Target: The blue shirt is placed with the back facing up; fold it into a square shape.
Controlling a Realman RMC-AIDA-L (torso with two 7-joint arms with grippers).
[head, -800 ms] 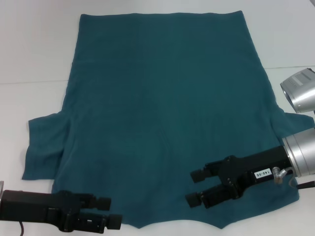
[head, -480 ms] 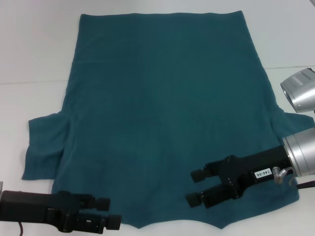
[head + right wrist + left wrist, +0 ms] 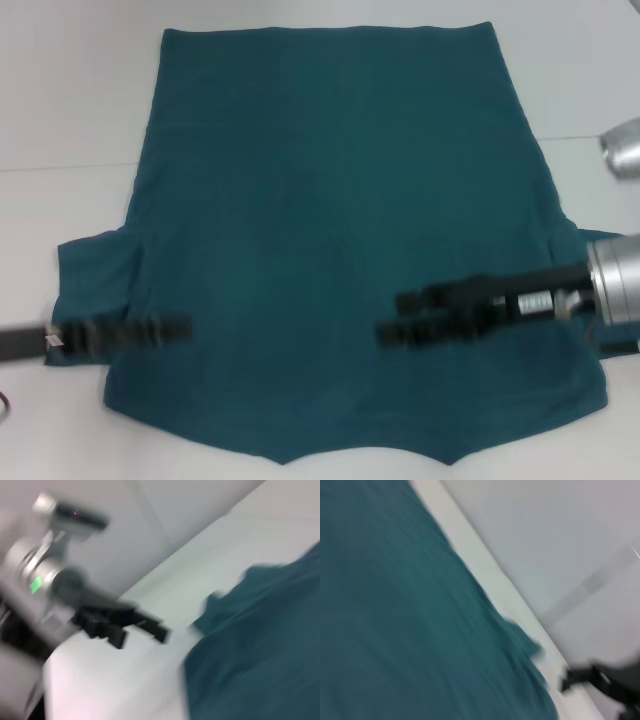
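Observation:
The blue shirt lies flat on the white table, plain side up, hem far and neck edge near. Its sleeves stick out at the left and right. My left gripper reaches in from the left over the left sleeve and the shirt's left side; its fingers look apart in the right wrist view. My right gripper reaches in from the right over the near right part of the shirt, open and empty. The shirt also shows in the left wrist view and the right wrist view.
A silver part of the right arm shows at the right edge. The table's bare white surface borders the shirt on the left, right and far side. The right gripper shows far off in the left wrist view.
The left gripper has moved from the near left corner farther out, over the left sleeve. The right gripper has moved slightly farther and turned. Both are in quick motion. The shirt has not moved.

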